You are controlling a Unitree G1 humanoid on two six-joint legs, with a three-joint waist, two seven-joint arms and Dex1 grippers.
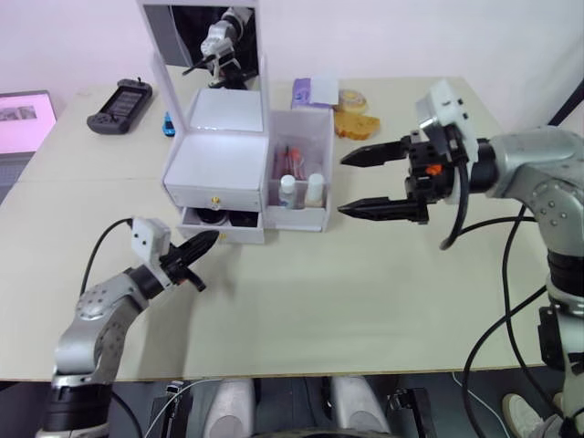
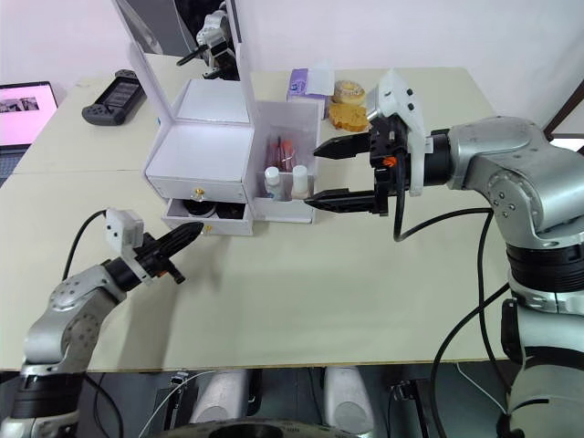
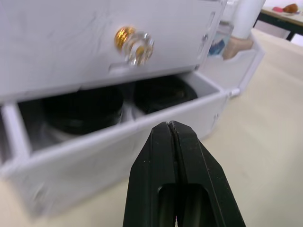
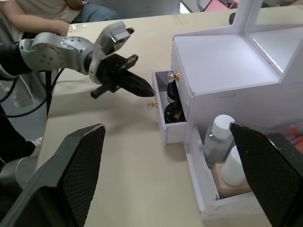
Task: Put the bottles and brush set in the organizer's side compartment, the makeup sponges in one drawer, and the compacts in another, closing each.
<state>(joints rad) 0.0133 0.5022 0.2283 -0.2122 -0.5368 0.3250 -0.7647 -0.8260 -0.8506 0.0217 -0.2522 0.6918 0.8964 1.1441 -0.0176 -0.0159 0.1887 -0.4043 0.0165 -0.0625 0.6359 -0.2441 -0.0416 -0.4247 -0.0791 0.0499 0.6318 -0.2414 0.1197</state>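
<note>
Drawer-closing is the step in hand, by my reading: the lower drawer (image 1: 222, 222) of the organizer (image 1: 216, 169) stands pulled out, with both compacts (image 3: 161, 92) side by side inside it, black lids up. The left gripper (image 1: 203, 245) points at the drawer front with its fingers pressed together into one blunt tip, holding nothing. The right gripper (image 1: 376, 183) hovers just beside the side compartment (image 1: 301, 164), fingers spread wide and empty.

To do this well, I would push with the closed left tip square against the drawer's flat white face, near its middle and beside the small gold knob (image 4: 152, 104), so the drawer slides straight rather than twisting in its slot. The organizer looks like light, smooth plastic on a smooth pale surface (image 1: 365, 292), so a firm shove could slide the whole box backward; a slow, steady press seems safer, perhaps with the right gripper bracing the far side.

The upper drawer (image 1: 215, 196) looks shut, its knob glossy gold with a clear rim. In the side compartment the two bottles (image 1: 288, 191) stand upright behind the low front divider, one clear and one beige, with white caps, and the brush set (image 1: 289, 161) leans behind them, showing thin pink handles. The upright mirror lid (image 1: 203, 36) rises at the back of the organizer. The compacts' lids are round, dark and slightly shiny.
</note>
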